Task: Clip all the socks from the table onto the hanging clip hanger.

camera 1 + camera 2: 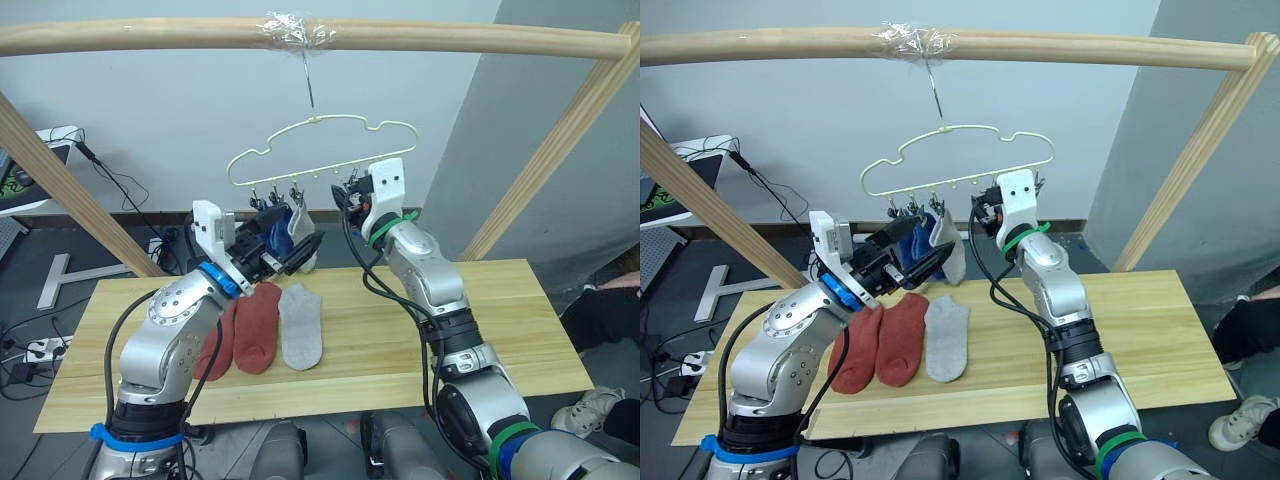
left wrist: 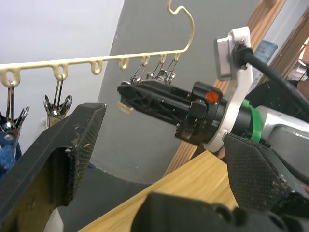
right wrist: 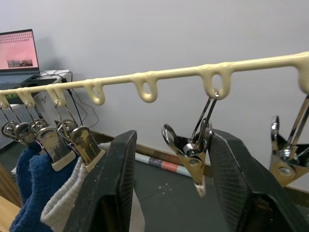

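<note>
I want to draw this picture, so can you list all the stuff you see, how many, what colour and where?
Rust-red knit socks: two, flat on the table, left of the grey one.
Light grey knit sock: one, flat on the table.
Blue knit socks: two, clipped on the hanger's left side.
Light grey hanging sock: one, clipped beside the blue ones.
Pale-yellow wire clip hanger: one, hooked on the pole.
Small metal clips: six, along the hanger; three of them bare.
Light wood plank table: one, under the hanger.
Round wooden pole frame: one, over the table.
Laptop: one, pink screen, far behind.
Left pincer: black, open, near the hanging socks.
Right pincer: black, open around a bare clip.
</note>
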Tool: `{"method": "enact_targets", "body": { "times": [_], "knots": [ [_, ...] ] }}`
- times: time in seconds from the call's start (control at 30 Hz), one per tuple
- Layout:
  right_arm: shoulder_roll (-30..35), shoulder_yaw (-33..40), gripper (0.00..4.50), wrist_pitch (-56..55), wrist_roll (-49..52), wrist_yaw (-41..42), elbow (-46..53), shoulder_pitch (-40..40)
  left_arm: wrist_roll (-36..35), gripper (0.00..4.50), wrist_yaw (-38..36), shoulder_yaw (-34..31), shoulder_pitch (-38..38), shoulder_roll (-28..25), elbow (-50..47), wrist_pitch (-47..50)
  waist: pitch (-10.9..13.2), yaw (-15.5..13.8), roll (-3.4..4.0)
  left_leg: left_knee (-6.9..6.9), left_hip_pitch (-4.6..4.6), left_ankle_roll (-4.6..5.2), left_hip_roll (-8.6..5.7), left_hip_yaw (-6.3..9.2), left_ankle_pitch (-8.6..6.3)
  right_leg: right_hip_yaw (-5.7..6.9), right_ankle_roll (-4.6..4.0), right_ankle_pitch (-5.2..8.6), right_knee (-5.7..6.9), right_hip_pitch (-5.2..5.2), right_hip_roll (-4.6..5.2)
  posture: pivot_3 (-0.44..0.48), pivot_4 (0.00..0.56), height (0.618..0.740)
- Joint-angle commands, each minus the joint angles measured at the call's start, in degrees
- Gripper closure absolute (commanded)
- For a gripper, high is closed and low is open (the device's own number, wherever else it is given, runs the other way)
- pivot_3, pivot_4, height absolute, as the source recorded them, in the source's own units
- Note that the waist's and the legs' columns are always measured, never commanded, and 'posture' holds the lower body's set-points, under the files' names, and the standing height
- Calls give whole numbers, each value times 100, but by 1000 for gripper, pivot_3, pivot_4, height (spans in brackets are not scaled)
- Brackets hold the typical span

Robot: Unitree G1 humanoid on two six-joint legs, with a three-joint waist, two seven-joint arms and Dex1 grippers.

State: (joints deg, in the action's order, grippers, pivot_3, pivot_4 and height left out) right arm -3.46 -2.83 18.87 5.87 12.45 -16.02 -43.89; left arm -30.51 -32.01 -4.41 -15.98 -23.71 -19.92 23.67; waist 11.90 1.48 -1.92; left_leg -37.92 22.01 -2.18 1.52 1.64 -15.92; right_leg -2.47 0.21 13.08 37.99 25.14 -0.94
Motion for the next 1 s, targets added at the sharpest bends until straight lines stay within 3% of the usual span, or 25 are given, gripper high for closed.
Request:
{"method": "enact_targets", "body": {
  "times": [0.03, 1.0],
  "knots": [
    [-28, 53, 2205, -156, 87, 20, 112, -181, -107, 0, 1, -68, -120, 22, -305, -46, 0, -1, 0, 0, 0, 0, 0, 0, 0, 0, 0, 0, 0, 0, 0, 86, 191, 740],
    [-148, 98, 2205, -299, 65, 24, -102, -321, -115, 0, 9, -73, -150, 10, -376, -104, 0, -2, 0, 1, 0, 0, 1, 1, 0, 0, 0, 0, 0, 0, 0, 96, 180, 740]
  ]
}}
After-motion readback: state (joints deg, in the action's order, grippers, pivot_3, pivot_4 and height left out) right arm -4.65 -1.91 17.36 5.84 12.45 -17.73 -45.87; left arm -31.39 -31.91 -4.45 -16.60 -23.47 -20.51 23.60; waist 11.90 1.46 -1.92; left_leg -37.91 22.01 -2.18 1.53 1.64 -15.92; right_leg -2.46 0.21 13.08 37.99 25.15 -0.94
